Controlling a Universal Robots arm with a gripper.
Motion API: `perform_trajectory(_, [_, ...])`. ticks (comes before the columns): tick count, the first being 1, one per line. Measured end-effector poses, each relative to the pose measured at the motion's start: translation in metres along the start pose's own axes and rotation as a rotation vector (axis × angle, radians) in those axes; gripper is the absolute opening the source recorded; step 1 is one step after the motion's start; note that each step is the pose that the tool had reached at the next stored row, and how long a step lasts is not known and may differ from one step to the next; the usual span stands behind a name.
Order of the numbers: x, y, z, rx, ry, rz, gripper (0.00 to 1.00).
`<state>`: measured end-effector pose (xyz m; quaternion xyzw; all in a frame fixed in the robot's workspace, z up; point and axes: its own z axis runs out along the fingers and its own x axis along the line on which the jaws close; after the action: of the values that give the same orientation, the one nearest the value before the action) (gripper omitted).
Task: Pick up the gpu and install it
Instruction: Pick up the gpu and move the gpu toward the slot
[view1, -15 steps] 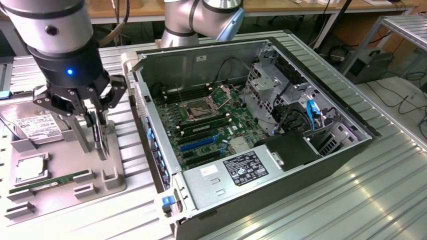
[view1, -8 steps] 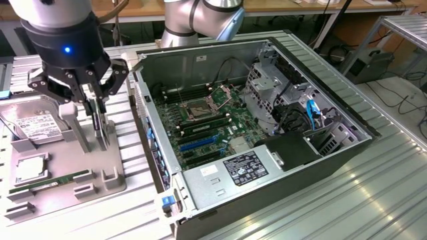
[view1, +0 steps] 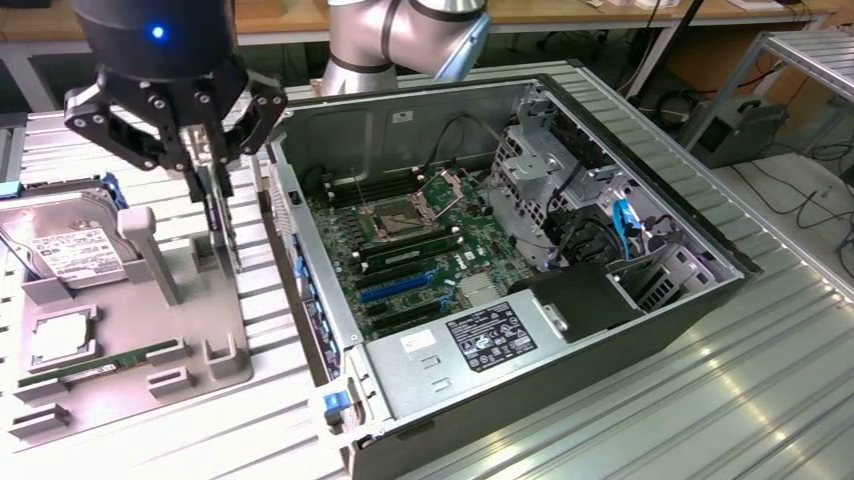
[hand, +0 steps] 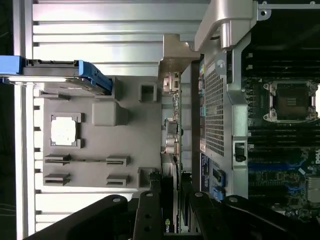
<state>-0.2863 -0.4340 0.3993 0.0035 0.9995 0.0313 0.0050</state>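
Two fingers (hand: 149, 212) of the gripper (view1: 211, 185) are drawn in narrow on the gpu (view1: 220, 235), one against each flat face near its upper edge, and they look clamped onto it. The card hangs straight down from the fingertips, on edge. Its lower edge is in the air, clear of the slotted posts of the tray (view1: 147, 310).

From the wrist, the gpu (hand: 172, 147) is seen edge-on, running away from the fingertips. The case (hand: 215, 100) wall stands just beside it on one side and the tray's bare floor lies on the other. The motherboard (view1: 414, 260) is inside the open case, off to the tool's side and lower than the fingertips.

I judge the card to be light and stiff but fragile. The fan and small parts should not be squeezed, and the contact edge and end bracket are best left free. A hold across the board near the middle of the top edge should keep it balanced. Its smooth faces could slip if it tilts, so keeping it upright helps.
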Motion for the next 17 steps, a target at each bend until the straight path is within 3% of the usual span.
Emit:
perform_trajectory(2, [-0.007,-0.0042,-0.0105,-0.0002,0.0004,0.000,0.26])
perform_trajectory(6, [-0.035,-0.0136,-0.0410,-0.0026,0.0030,0.000,0.26])
perform_trajectory(9, [-0.054,-0.0149,-0.0454,-0.0038,0.0052,0.000,0.26])
perform_trajectory(17, [-0.098,-0.0149,-0.0438,-0.0040,0.0102,0.001,0.26])
